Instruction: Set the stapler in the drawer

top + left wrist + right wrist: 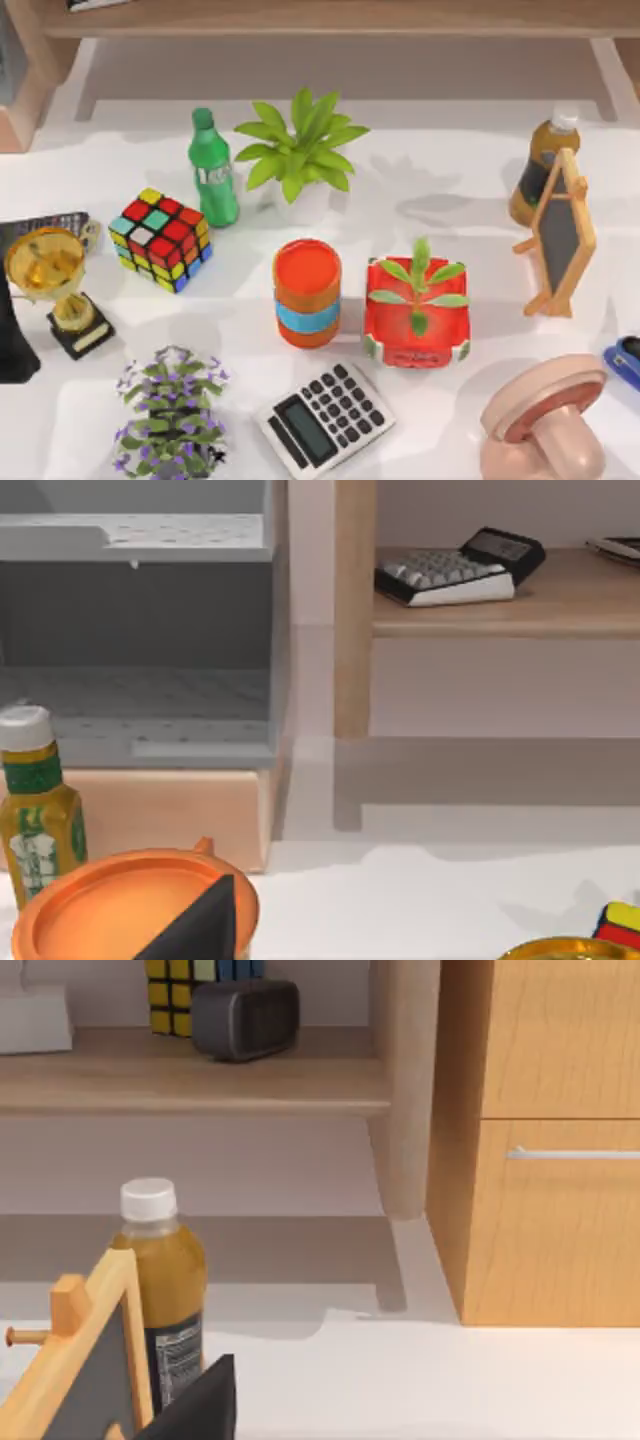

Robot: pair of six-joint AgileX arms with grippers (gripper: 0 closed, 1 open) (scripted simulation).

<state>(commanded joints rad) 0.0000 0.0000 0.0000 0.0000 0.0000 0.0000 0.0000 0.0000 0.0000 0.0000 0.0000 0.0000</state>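
Top view: the small bright-blue stapler with a dark inset [625,360] lies at the table's far right edge, cut off by the frame, so which way its long axis runs cannot be told. Just beside it, nearer the front, stands the pink mushroom-shaped object [541,418]. Behind the stapler are a small wooden-framed easel chalkboard [560,233] and an amber drink bottle with a white cap [541,168]; its dark label is too small to read. Toward the centre sit a red square planter with a green sprout [417,312], an orange cylinder with a blue band [307,292] and a grey calculator [325,418]. A green bottle [213,168] carries a pale, unreadable label. In the right wrist view, a light wooden cabinet's closed drawer with a metal bar handle [560,1215] faces the camera. Whether either gripper's jaws are wide or narrow cannot be told, nor either arm's pose.
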